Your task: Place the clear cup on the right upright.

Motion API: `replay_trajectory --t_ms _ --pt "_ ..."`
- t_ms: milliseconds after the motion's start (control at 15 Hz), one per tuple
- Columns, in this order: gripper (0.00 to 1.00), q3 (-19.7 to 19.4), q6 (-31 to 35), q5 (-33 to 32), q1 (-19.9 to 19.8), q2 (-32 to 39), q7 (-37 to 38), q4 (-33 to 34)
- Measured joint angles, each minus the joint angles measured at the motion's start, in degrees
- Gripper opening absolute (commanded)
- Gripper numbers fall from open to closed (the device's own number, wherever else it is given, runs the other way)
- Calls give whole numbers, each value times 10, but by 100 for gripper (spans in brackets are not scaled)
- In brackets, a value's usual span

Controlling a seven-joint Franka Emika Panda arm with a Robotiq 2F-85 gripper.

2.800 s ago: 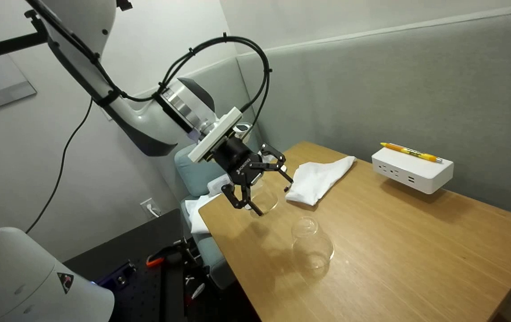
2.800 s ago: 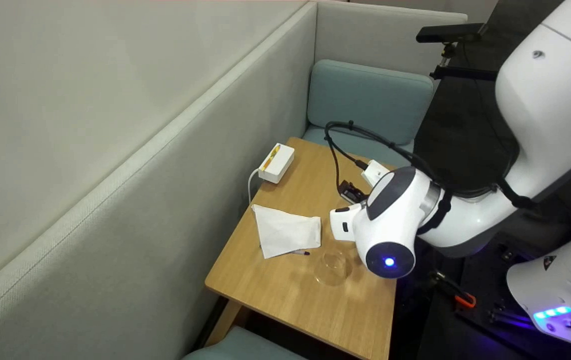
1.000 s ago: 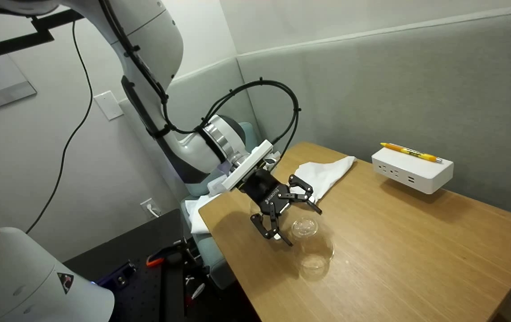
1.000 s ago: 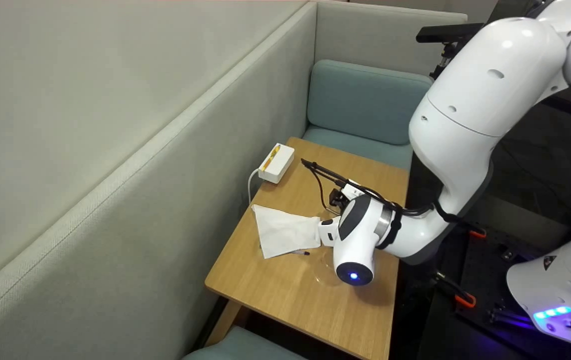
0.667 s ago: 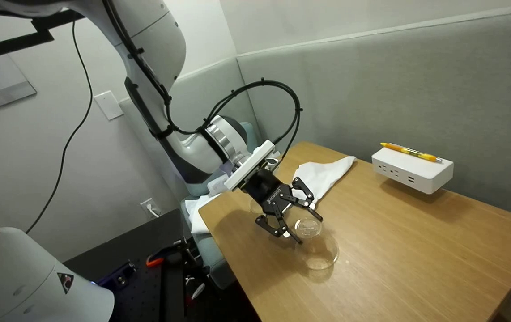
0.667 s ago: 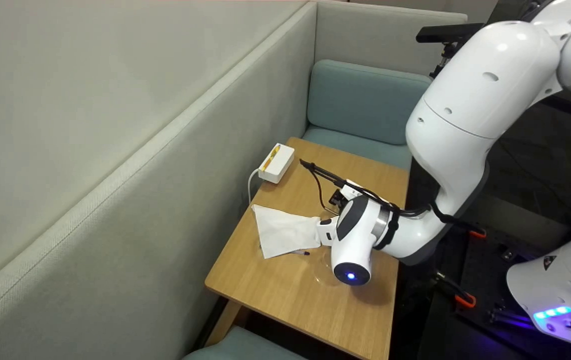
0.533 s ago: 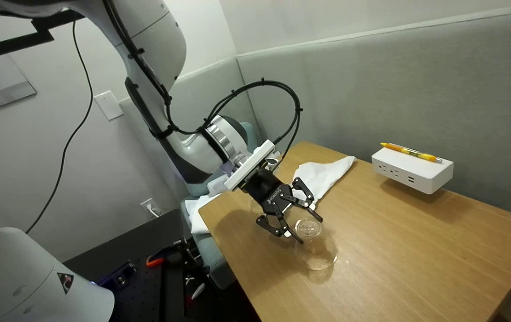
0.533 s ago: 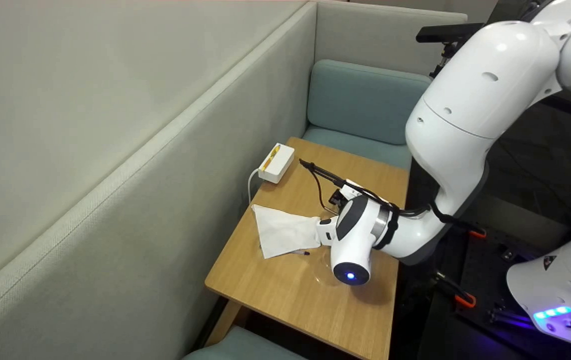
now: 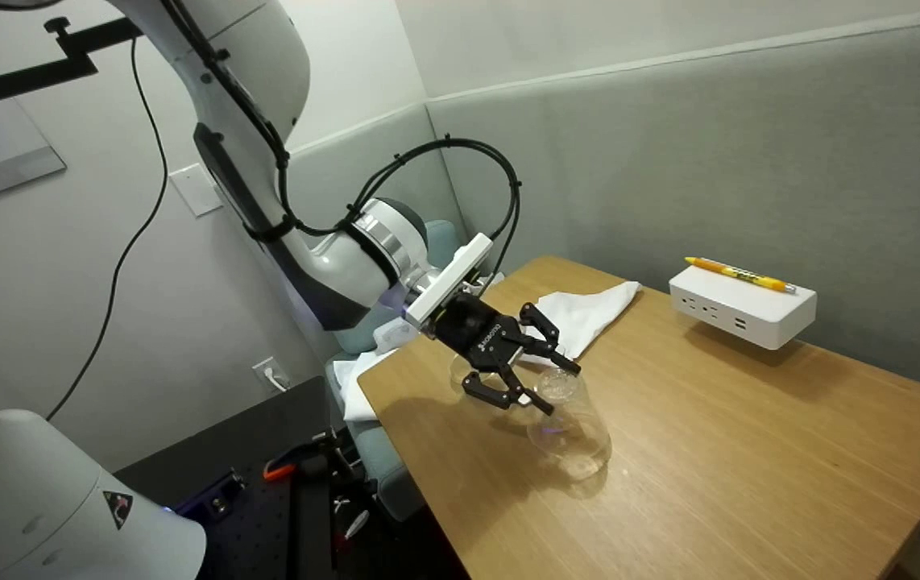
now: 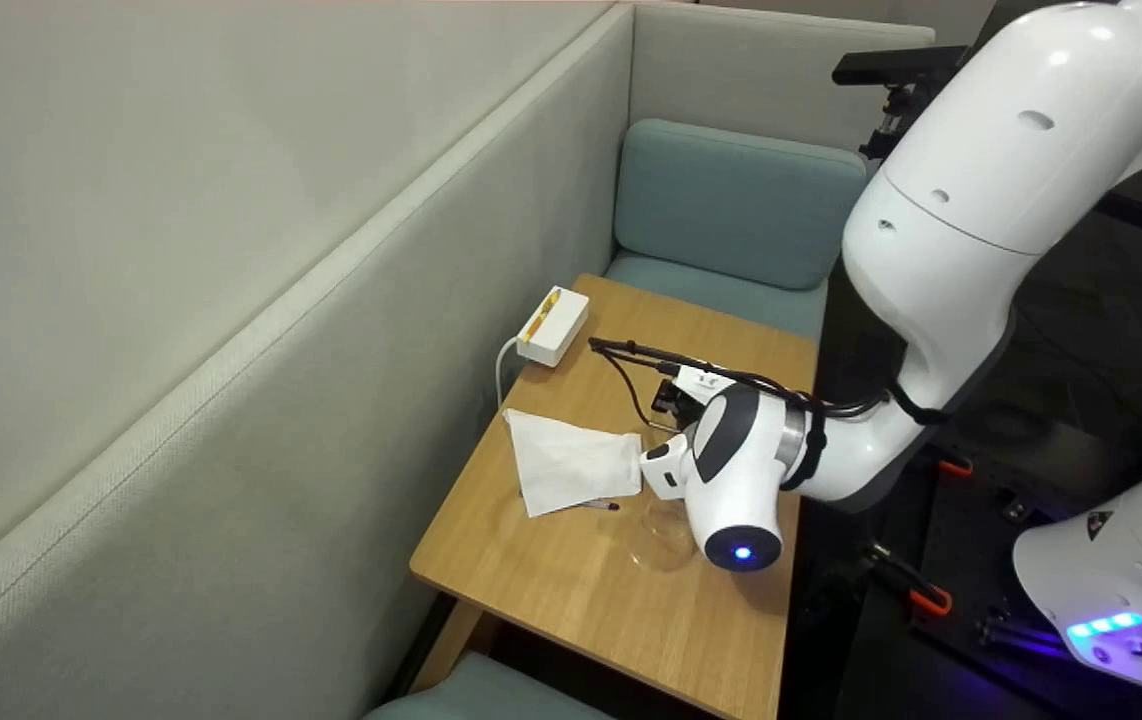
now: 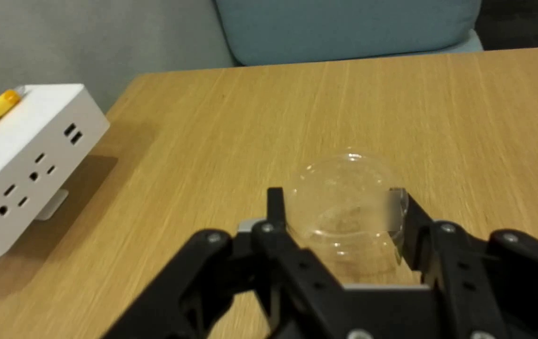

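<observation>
The clear cup (image 9: pixel 571 439) is upside down, base up, in my gripper (image 9: pixel 563 390). It is held a little above the wooden table (image 9: pixel 750 451), with its shadow below. In the wrist view the cup (image 11: pixel 339 181) sits between the two fingers of the gripper (image 11: pixel 337 207), which touch its sides near the base. In an exterior view my arm hides the gripper and the held cup. Another near-identical clear cup (image 9: pixel 462 372) stands behind the gripper, partly hidden; it also shows faintly on the table beside the arm (image 10: pixel 661 540).
A white outlet box (image 9: pixel 742 306) with a yellow pen (image 9: pixel 738 274) on top is at the table's wall side. A white napkin (image 10: pixel 571 462) lies by the second cup, with a dark pen (image 10: pixel 603 505) at its edge. A padded bench back (image 9: pixel 710 161) borders the table.
My gripper has come across the table to the right-hand cup and closed around its base. Since half a second ago, gripper and cup have risen a little off the table together.
</observation>
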Motion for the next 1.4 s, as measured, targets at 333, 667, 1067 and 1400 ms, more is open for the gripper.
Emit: replay_trajectory --t_ms 333,667,1067,1400 --pt "31 0 135 -80 -37 -80 -96 -61" --pt "31 -1 173 -90 -49 -97 -113 -73" --pt "31 -16 217 -93 -63 -98 -181 -64" --pt "31 -57 382 -83 -119 -103 -373 -24"
